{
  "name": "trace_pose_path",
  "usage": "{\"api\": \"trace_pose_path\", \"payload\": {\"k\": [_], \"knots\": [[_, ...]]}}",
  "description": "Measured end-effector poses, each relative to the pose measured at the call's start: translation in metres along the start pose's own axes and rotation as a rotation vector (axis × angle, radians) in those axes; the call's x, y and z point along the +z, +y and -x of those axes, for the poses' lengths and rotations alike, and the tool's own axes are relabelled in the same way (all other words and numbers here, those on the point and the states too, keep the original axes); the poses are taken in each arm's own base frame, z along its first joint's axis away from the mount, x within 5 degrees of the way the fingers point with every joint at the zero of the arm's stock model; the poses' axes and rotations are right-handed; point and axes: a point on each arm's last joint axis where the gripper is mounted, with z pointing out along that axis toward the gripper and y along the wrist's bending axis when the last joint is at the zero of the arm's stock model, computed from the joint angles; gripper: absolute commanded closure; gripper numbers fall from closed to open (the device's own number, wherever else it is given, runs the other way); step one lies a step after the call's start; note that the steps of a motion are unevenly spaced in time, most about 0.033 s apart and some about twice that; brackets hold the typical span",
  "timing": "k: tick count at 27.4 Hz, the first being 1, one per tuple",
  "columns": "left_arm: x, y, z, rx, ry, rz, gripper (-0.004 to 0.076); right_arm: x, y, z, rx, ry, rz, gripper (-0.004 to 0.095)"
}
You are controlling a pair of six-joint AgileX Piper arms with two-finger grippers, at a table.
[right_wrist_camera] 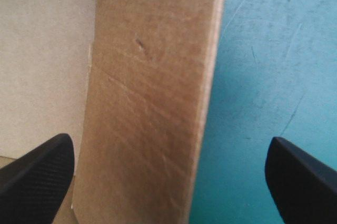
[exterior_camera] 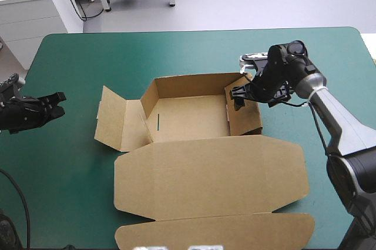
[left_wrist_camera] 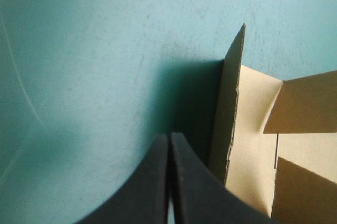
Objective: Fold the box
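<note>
- The brown box sits mid-worktop, tray walls raised, lid flat toward the near edge
- My left tool is closed and empty, clear of the box's left flap
- My right tool stands open, straddling the tray's right wall

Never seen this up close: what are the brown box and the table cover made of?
The box looks like matte brown cardboard, probably corrugated: its raw cut edge shows thickness. The teal-green cover seems a smooth mat, faintly scratched, perhaps rubber or vinyl.
</note>
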Motion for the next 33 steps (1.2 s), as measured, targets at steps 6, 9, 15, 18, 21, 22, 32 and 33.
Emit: {"api": "trace_pose_path", "payload": {"k": [6,9,15,18,21,22,32,33], "knots": [[0.000,0.000,0.000,0.000,0.000,0.000,0.0733,0.031,-0.003,0.003,0.014,0.072,-0.005,0.0007],[0.000,0.000,0.000,0.000,-0.003,0.001,0.0733,0.035,-0.003,0.003,0.019,0.080,-0.005,0.0058],[0.000,0.000,0.001,0.000,-0.006,0.002,0.0733,0.035,-0.003,0.002,0.029,0.089,-0.006,0.0578],[0.000,0.000,0.001,0.000,-0.006,0.003,0.0733,0.035,-0.003,0.002,0.028,0.090,-0.004,0.0919],[0.000,0.000,0.001,0.000,-0.006,0.003,0.0733,0.035,-0.003,0.002,0.020,0.091,-0.004,0.0907],[0.000,0.000,0.001,0.000,-0.006,0.003,0.0733,0.035,-0.003,0.002,0.018,0.090,-0.006,0.0907],[0.000,0.001,0.002,0.011,-0.027,0.011,0.0732,-0.031,0.002,-0.008,-0.067,-0.068,-0.004,0.0908],[0.000,0.001,0.003,0.012,-0.030,0.012,0.0732,-0.042,0.003,-0.011,-0.073,-0.092,-0.003,0.0908]]}}
